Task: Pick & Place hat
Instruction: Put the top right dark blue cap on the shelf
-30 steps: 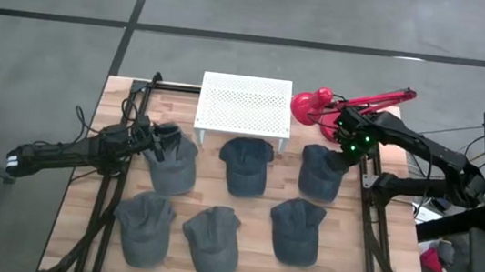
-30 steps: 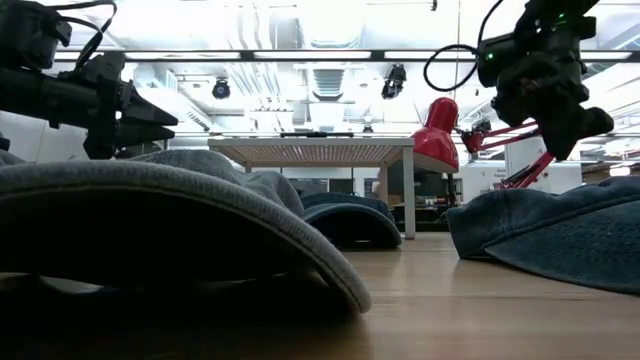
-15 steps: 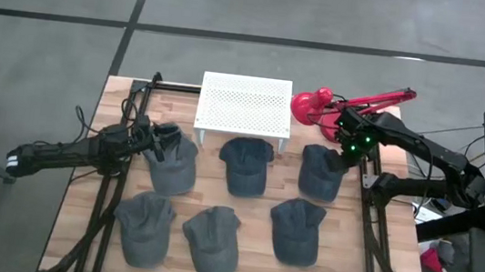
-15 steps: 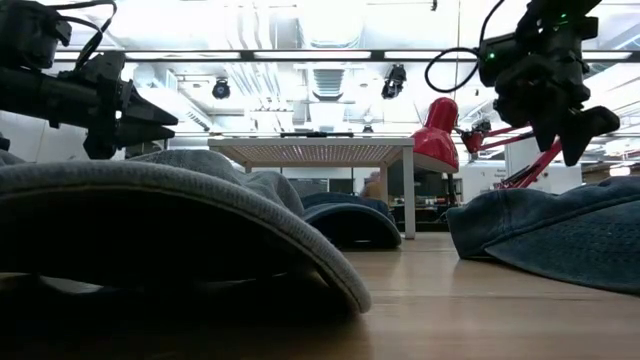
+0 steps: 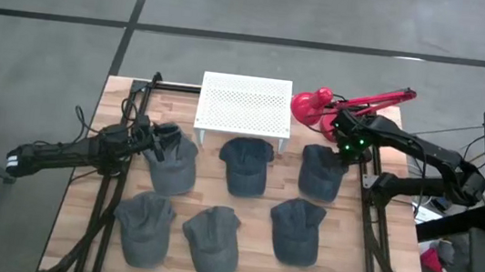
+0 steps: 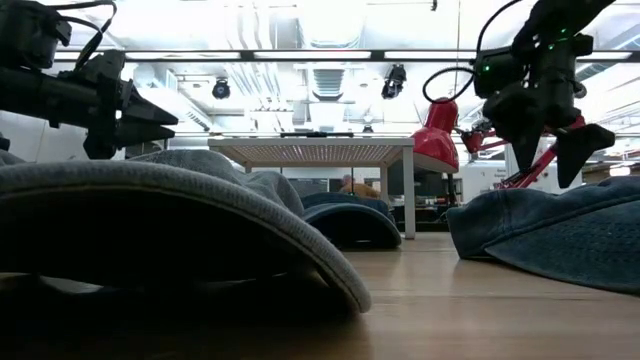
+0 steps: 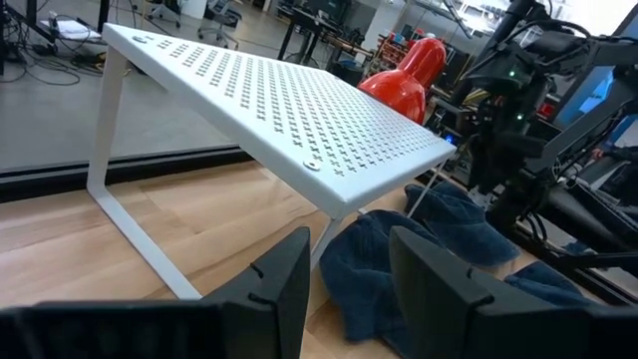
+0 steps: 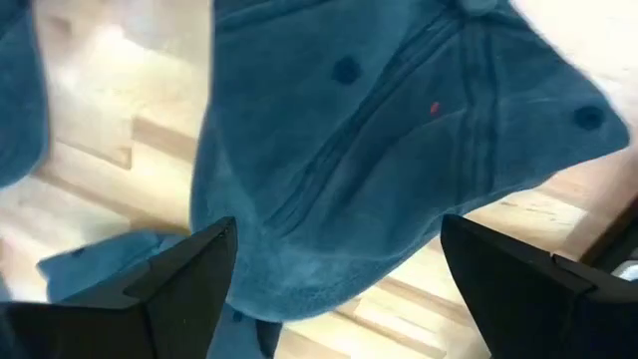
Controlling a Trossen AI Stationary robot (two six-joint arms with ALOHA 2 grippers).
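Note:
Several blue-grey caps lie flat on the wooden table. My right gripper hangs open, pointing steeply down, just above the far-right hat. In the right wrist view that hat's crown fills the space between the two spread fingers, and nothing touches it. At the table's left my left gripper hovers level above the far-left hat. In its wrist view it stands open with nothing between the fingers.
A white perforated rack stands on legs at the far middle, with a hat in front of it. A red desk lamp sits behind the right gripper. Three more hats lie along the near edge.
My right gripper has opened wide, rolled about its own axis, and sunk a little toward the far-right hat. The hats lie as before.

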